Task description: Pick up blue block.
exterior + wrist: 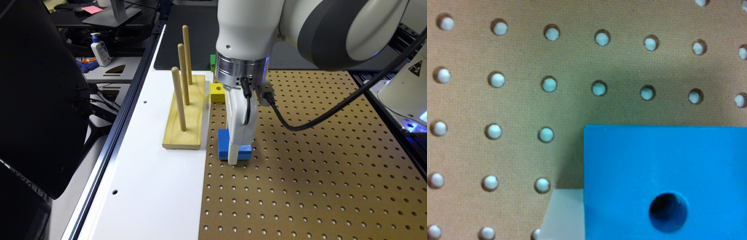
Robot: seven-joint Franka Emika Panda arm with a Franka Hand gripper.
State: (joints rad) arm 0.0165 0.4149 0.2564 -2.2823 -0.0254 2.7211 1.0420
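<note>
The gripper (233, 162) is down at the pegboard (317, 166), 1 pale finger (564, 215) against the blue block (245, 151); its spread I cannot tell; closing off-centre could twist or squirt the block sideways.

peg stand (185, 113) on white board (146, 186), blocks (217, 92) just beside on pegboard (317, 173)

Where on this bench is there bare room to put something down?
The brown pegboard lies open toward the exterior view's right of the flat bright-blue block, and the white panel is bare nearer the camera than the wooden three-peg stand. It is crowded around the stand, the small yellow cube and the blue block.
</note>
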